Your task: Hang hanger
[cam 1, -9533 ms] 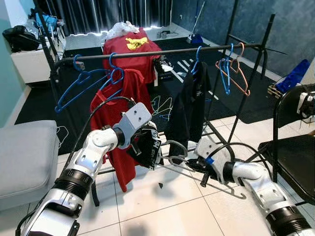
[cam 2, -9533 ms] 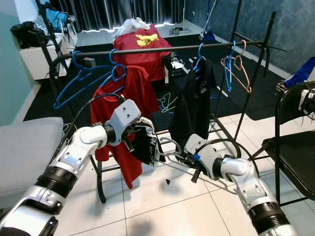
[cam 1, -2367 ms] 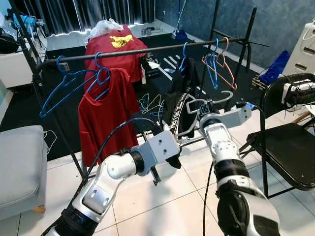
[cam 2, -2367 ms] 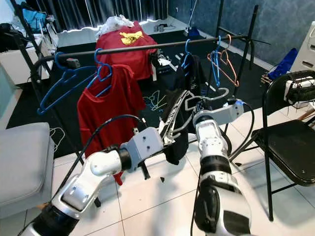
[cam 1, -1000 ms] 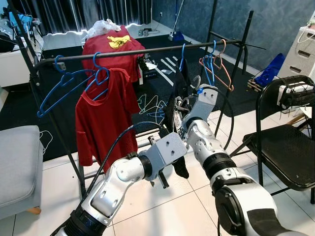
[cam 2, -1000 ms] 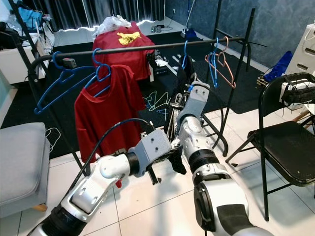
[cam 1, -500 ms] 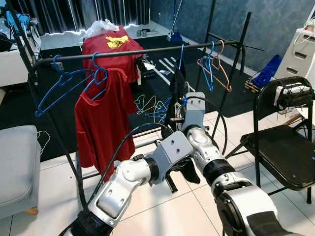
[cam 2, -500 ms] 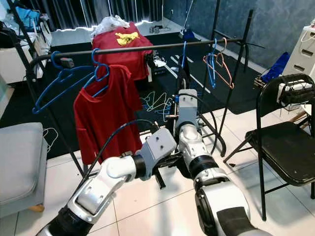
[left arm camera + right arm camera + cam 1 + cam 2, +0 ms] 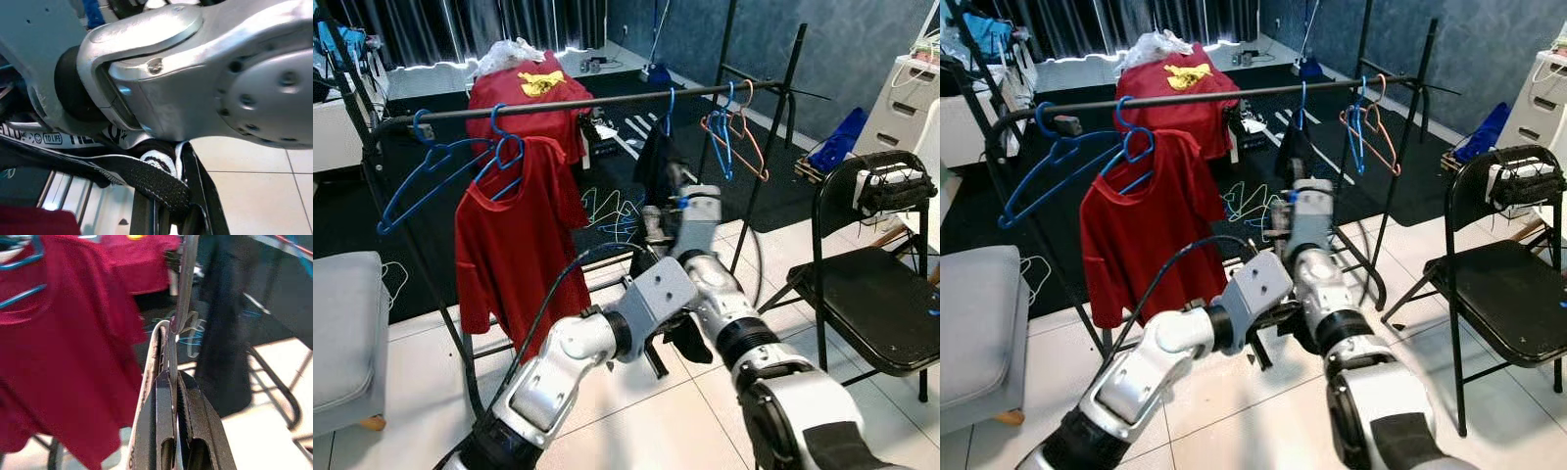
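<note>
Ahead stands a rack (image 9: 607,98) with a red shirt (image 9: 514,235) and blue hangers (image 9: 431,171). My right gripper (image 9: 171,382) is clamped on a grey hanger (image 9: 183,293), raised below the rail beside a black garment (image 9: 656,162). My left gripper (image 9: 651,357) sits low under my right arm; I cannot tell its fingers' state.

We saw right gripper (image 9: 172,382) clamped shut, arm raised toward 12 o'clock; left gripper (image 9: 651,357) low beneath it, crossing.

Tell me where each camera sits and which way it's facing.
Head eyes: forward and down at the black metal clothes rail and red T-shirt; both silver arms show.
Left wrist: along the left hand, shut on a black garment; the right arm looms close.
Right wrist: along the right hand, pinching a grey hanger; shares the red T-shirt.
</note>
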Motion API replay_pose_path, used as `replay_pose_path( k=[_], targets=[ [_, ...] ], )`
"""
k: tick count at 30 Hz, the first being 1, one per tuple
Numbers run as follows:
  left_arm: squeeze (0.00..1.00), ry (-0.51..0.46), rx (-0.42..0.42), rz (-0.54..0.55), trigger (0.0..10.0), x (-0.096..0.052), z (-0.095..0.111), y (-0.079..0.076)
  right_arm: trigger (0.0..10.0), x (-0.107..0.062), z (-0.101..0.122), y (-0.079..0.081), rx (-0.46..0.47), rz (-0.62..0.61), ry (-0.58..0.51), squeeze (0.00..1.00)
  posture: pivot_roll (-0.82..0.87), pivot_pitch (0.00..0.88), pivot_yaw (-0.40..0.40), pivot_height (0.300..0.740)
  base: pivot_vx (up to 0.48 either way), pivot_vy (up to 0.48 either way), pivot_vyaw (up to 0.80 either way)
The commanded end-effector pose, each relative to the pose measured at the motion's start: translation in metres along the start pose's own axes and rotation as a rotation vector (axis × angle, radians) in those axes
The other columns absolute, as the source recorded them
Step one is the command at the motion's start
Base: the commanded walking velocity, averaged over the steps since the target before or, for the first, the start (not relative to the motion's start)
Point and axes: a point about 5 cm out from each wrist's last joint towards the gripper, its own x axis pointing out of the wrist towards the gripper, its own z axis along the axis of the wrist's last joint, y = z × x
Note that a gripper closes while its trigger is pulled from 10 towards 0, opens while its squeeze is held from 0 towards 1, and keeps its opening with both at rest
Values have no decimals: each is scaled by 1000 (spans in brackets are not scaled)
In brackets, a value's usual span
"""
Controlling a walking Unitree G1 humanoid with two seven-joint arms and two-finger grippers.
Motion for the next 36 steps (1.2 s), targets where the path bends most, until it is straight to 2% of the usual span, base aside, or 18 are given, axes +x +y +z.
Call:
replay_pose_path(
  k=[1, 2, 3, 4, 10, 11, 19, 23, 25, 27, 30, 31, 32, 35, 36],
  targets=[
    [0, -91, 35, 17, 10000, 3, 19, 5, 10000, -3, -12, 1, 4, 10, 41, 0, -70, 0, -47, 740, 0, 0, 0],
    [698, -99, 19, 26, 10000, 2, 19, 8, 10000, -3, -14, 2, 1, 18, 47, 0, -69, 0, -46, 740, 0, 0, 0],
    [698, -99, 19, 26, 10000, 2, 19, 8, 10000, -3, -14, 2, 1, 18, 47, 0, -69, 0, -46, 740, 0, 0, 0],
    [1000, -107, 2, 41, 10000, 1, 21, 11, 10000, -4, -16, 2, -1, 21, 52, 0, -69, 0, -46, 740, 0, 0, 0],
    [1000, -124, -12, 82, 10000, -1, 23, 18, 10000, -5, -19, 1, 0, 18, 59, 0, -69, 0, -46, 740, 0, 0, 0],
    [12, -132, -30, 99, 10000, -2, 23, 21, 10000, -5, -20, -1, 4, 24, 62, 0, -71, 0, -42, 740, 0, 0, 0],
    [0, -154, -68, 163, 10000, -5, 24, 31, 10000, -7, -23, -3, 1, 39, 74, 0, -68, 0, -46, 740, 0, 0, 0],
    [0, -139, -128, 273, 10000, -15, 16, 48, 10000, -8, -25, -7, -18, 44, 78, 0, -66, 0, -45, 740, 0, 0, 0],
    [0, -139, -128, 273, 10000, -15, 16, 48, 10000, -8, -25, -7, -18, 44, 78, 0, -66, 0, -45, 740, 0, 0, 0],
    [0, -94, -156, 349, 10000, -23, 5, 59, 10000, -11, -31, -13, -52, 56, 88, 0, -63, 0, -45, 740, 0, 0, 0],
    [0, -59, -188, 400, 10000, -28, -3, 65, 10000, -14, -35, -17, -78, 57, 93, 0, -64, 0, -43, 740, 0, 0, 0],
    [0, 19, -319, 516, 10000, -38, -26, 72, 10000, -20, -40, -29, -147, 30, 74, 0, -67, 0, -41, 740, 0, 0, 0],
    [0, 44, -361, 545, 10000, -41, -33, 72, 10000, -22, -41, -32, -163, 20, 63, 0, -67, 0, -41, 740, 0, 0, 0],
    [0, 51, -394, 583, 10000, -46, -40, 72, 10000, -25, -39, -37, -176, 13, 38, 0, -73, 3, -36, 740, 0, 0, 0],
    [0, 78, -403, 613, 10000, -52, -50, 71, 10000, -28, -36, -41, -191, 18, 0, 0, -79, 6, -35, 740, 0, 0, 0]
  ],
)
